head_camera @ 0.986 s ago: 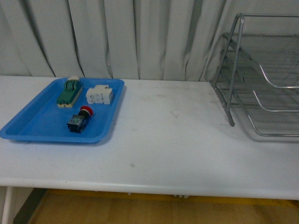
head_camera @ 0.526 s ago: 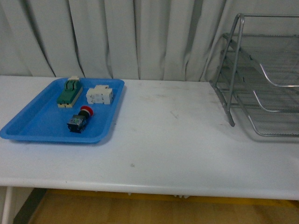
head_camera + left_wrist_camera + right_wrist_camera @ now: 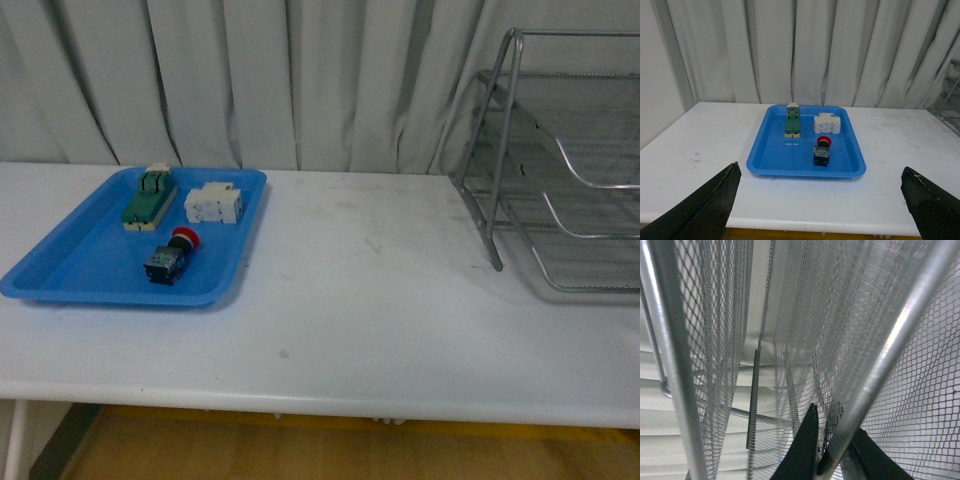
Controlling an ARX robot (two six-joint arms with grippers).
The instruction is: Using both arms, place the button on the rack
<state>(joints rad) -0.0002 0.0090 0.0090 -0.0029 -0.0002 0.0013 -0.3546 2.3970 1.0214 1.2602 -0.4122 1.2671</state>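
Status: nothing placed yet. The button [image 3: 172, 255] lay on its side inside the blue tray [image 3: 60, 288], toward the tray's near rim, red cap pointing at the tray's far rim. The white block switch [image 3: 213, 204] and green-and-cream switch [image 3: 149, 197] sat at that far rim, clear of the button. My left gripper [image 3: 819, 169] was spread wide and empty, with its fingers [image 3: 705, 210] short of the tray's near rim and aimed across the tray at the button. It was touching nothing. The rack [image 3: 560, 150] stood well apart from the tray, across bare table [image 3: 380, 300] on the tray's right. No button showed on the tiers I could see. My right gripper [image 3: 835, 420] was far from the tray, up against the rack mesh [image 3: 715, 340]. A silver rack rod [image 3: 880, 360] ran between or in front of its fingers, which sat close together. I couldn't tell whether they were clamped on the rod or just near it. My read was that the whole job was left: pick from the tray, carry over, hand off or steady, and set down on a tier.
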